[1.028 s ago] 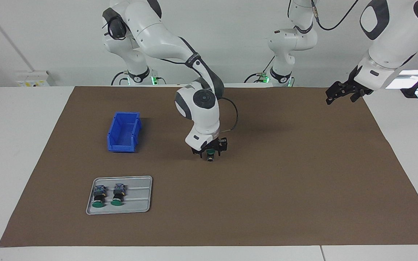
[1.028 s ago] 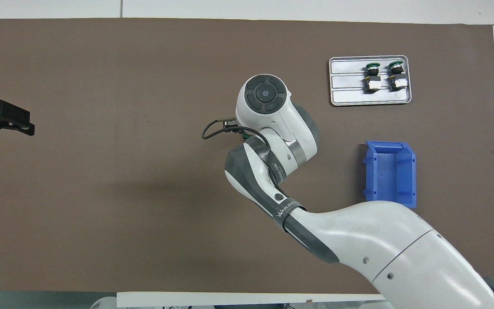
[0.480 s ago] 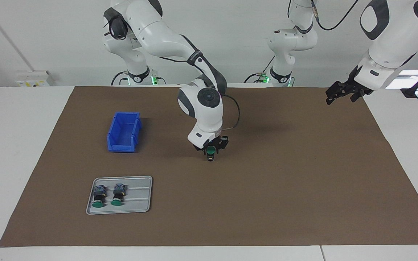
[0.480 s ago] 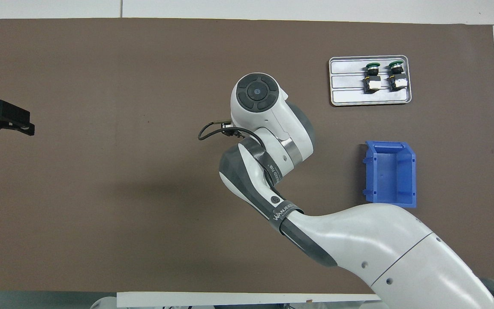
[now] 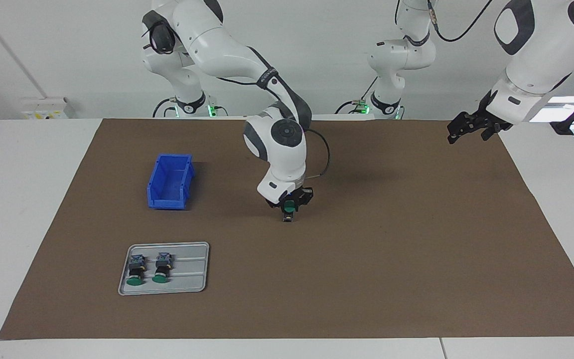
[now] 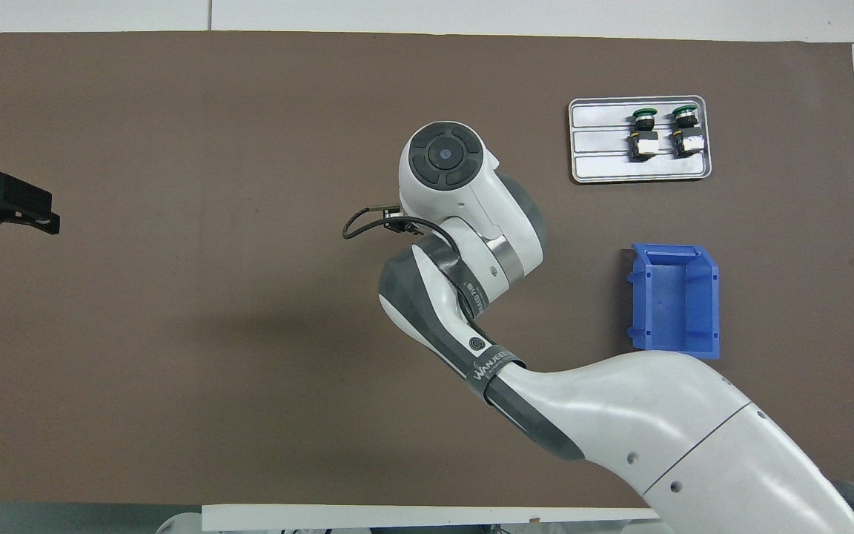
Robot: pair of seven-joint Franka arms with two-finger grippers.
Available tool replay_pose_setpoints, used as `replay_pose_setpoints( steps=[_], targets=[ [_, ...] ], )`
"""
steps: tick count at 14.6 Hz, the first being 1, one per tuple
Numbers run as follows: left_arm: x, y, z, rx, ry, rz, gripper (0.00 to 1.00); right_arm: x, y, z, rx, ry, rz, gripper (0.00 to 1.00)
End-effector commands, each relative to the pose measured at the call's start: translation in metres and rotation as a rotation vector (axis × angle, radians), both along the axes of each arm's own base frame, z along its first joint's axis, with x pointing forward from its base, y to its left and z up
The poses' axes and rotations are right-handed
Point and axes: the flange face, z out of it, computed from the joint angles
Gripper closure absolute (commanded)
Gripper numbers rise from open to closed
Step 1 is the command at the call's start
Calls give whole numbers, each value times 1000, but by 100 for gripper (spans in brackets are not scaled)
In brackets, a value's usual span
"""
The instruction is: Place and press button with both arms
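A button (image 5: 290,206) with a green cap stands upright on the brown mat (image 5: 391,249) near the table's middle. My right gripper (image 5: 289,199) points straight down at it, its jaws closed on it. In the overhead view the right arm's wrist (image 6: 445,159) hides both. Two more buttons (image 5: 135,271) (image 5: 162,268) lie on a grey tray (image 5: 190,271), also seen from above as buttons (image 6: 643,130) (image 6: 685,127) on the tray (image 6: 605,167). My left gripper (image 5: 468,132) waits open in the air over the middle of the mat's side at the left arm's end.
A blue bin (image 5: 170,182) (image 6: 675,300) stands open-topped on the mat, nearer to the robots than the tray, toward the right arm's end. White tabletop borders the mat on all sides.
The right gripper has risen slightly and closed on the standing button, and its wrist has shifted a little. The left arm has not moved.
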Motion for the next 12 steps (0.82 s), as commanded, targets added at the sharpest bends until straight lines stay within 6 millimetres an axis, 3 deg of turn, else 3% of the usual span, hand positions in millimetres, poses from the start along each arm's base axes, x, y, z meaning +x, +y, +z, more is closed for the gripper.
replay_pose_setpoints(
  steps=[1, 3, 8, 12],
  targets=[
    [-6, 3, -1, 14, -6, -2, 0, 8, -11, 14, -36, 14, -26, 86],
    [-6, 2, -1, 13, -7, -4, 0, 18, -30, 53, -56, 20, -48, 87],
    [-6, 3, -1, 13, -7, -2, 0, 28, -100, 119, -70, 22, -105, 89],
    [-6, 3, -1, 13, -6, -4, 0, 34, -185, 161, -101, 33, -200, 91]
  ],
)
